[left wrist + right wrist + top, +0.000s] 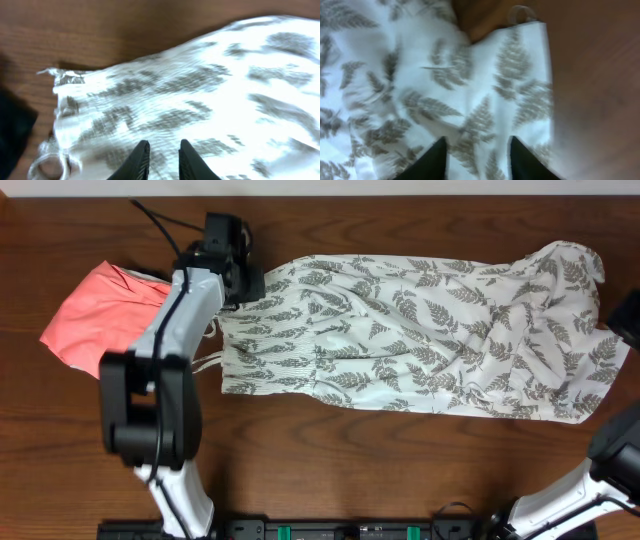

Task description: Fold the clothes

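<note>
The clothes are one long white dress with a grey-green fern print. It lies spread lengthwise across the table, wrinkled toward the right end. My left gripper hovers at the dress's far-left top corner. In the left wrist view its fingers stand a narrow gap apart over the gathered fabric, with nothing pinched between them. My right gripper is part open above the dress's hem corner, fingers closing over flat cloth. Thin straps trail off the left end.
A coral-pink folded garment lies left of the dress, partly under my left arm. A dark shape sits at the left edge of the left wrist view. Bare wooden table runs along the front.
</note>
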`<state>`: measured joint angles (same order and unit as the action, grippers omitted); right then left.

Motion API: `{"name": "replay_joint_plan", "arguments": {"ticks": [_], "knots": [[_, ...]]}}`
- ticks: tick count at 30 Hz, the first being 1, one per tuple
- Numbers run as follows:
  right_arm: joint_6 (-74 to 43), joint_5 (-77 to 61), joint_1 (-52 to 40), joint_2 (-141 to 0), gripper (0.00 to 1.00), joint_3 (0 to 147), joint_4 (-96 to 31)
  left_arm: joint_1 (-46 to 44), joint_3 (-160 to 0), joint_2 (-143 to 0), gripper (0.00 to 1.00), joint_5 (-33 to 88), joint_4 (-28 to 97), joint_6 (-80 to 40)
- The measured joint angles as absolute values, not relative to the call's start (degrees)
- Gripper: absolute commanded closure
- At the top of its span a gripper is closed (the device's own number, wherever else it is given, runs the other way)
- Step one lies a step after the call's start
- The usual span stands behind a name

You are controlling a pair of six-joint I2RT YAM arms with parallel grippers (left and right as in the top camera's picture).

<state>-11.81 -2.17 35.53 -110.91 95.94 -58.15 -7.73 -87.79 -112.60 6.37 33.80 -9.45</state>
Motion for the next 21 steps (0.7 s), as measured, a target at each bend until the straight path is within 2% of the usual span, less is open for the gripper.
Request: {"name": "replay_joint_plan", "arguments": {"ticks": [3,4,9,14,21], "knots": [[-9.7,-1.7,37.3,-110.8,0.96,94.4,-56.2,-10.8,-87.9,-107.9,0.79,6.7,37.1,-9.4],[-9.0,-1.7,37.5,-110.8,0.99,93.4,-55.4,-11.5,-87.9,-107.4,0.79,6.9,37.7,-9.4],[-6.9,-2.7,37.5,-110.8,0.99,82.8,-47.1,-16.1,-87.9,-108.8,0.79,7.4,39.6,-9.4],[-6.2,-4.2,37.5,-110.9,0.99,74.4,-39.2,-16.8,-87.9,-113.1,0.78,7.5,39.8,-9.4],[-5.8,-3.0,37.5,-110.9,0.98,71.6,-38.4,-16.6,-87.9,-119.3,0.78,7.5,40.1,-9.4]]}}
